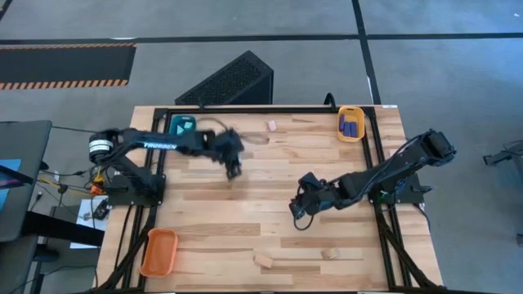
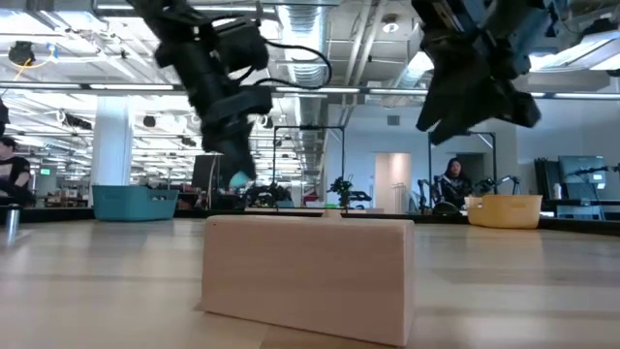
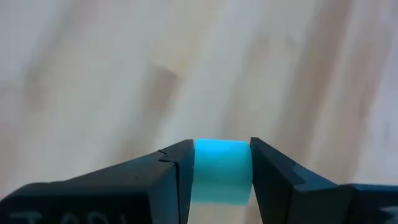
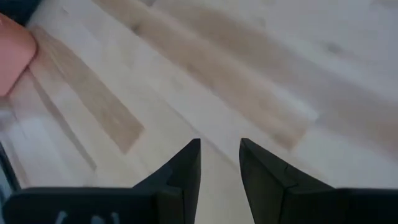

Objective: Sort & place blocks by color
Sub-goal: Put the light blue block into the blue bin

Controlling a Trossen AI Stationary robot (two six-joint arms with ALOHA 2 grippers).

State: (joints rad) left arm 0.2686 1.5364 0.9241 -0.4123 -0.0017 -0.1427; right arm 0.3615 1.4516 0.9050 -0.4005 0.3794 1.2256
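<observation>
A light cyan block (image 3: 221,170) sits clamped between the two dark fingers (image 3: 168,180) of the left gripper (image 1: 233,169). In the low view the same block (image 2: 237,180) shows at the gripper's tip, lifted clear of the bench surface. The left gripper hangs over the bench's left-centre area, nearer the far edge than the near edge.

Dark blue blocks (image 1: 350,126) lie inside the yellow-orange tray (image 1: 350,136), which stands at the far right corner of the bench. A teal tray (image 1: 181,125) stands near the far left corner, with cyan content that cannot be made out in detail. An orange tray (image 1: 158,251) stands at the near left corner.

Three blocks lie loose on the bench (image 1: 270,204): a light pink one near the far edge at the middle (image 1: 272,125), a pale tan wood one near the near edge at the middle (image 1: 263,260), and a pale tan wood one near the near edge right of the middle (image 1: 330,254). In the low view, a tan block (image 2: 308,276) fills the foreground.

The right gripper (image 1: 299,211) hovers over the centre-right of the bench. Its fingers (image 4: 181,174) stand a narrow gap apart with nothing between them; only bare wood shows through the gap.
</observation>
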